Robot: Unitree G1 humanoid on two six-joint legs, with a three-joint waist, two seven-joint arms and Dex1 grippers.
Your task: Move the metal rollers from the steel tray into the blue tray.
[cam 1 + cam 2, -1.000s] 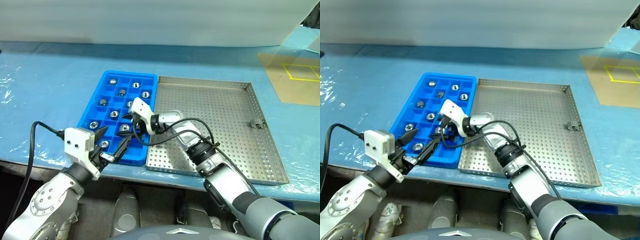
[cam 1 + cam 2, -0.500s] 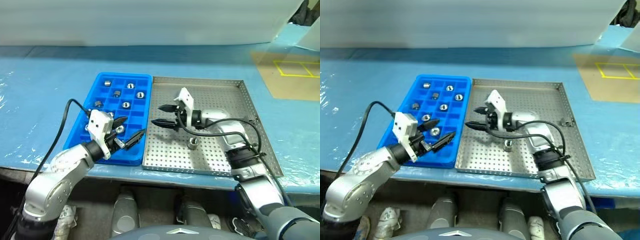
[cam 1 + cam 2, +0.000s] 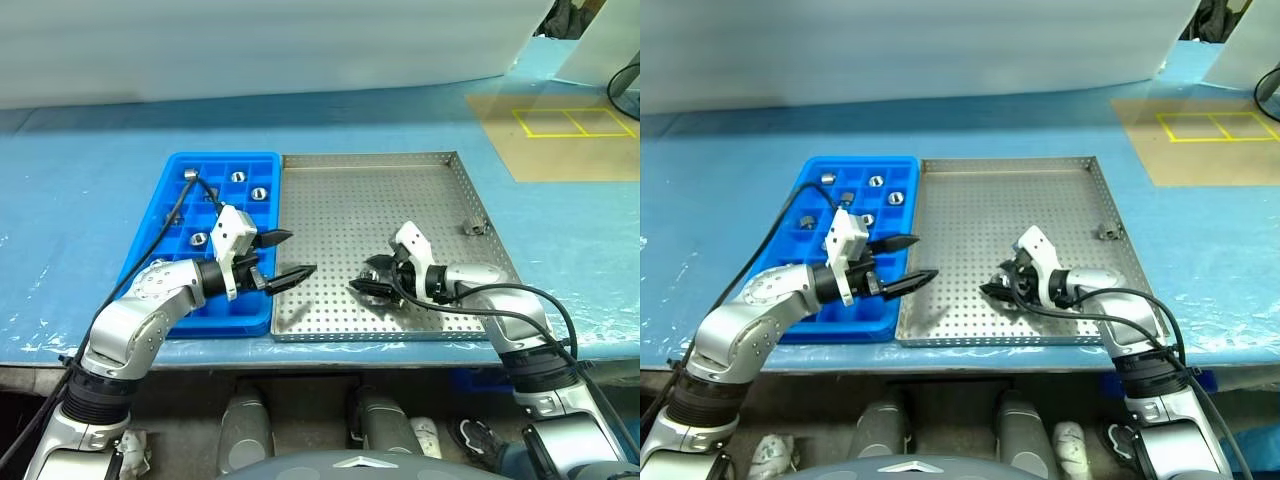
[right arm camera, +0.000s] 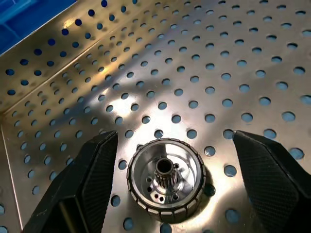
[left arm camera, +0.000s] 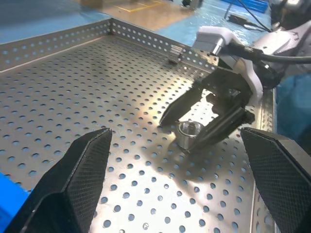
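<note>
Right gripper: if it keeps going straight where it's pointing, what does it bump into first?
Most likely the metal roller, standing on the steel tray between the right gripper's open fingers. Past it comes the perforated tray floor, though depth is hard to judge.

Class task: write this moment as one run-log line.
right gripper: open, straddling roller on steel tray | left gripper: open, empty | blue tray: several rollers

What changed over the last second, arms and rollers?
The right gripper swung from over the blue tray across to the steel tray; its open fingers now bracket a metal roller standing on the perforated floor, not yet gripped. The left gripper moved in over the seam between the trays, open and empty. The rollers in the blue tray stayed put.
</note>
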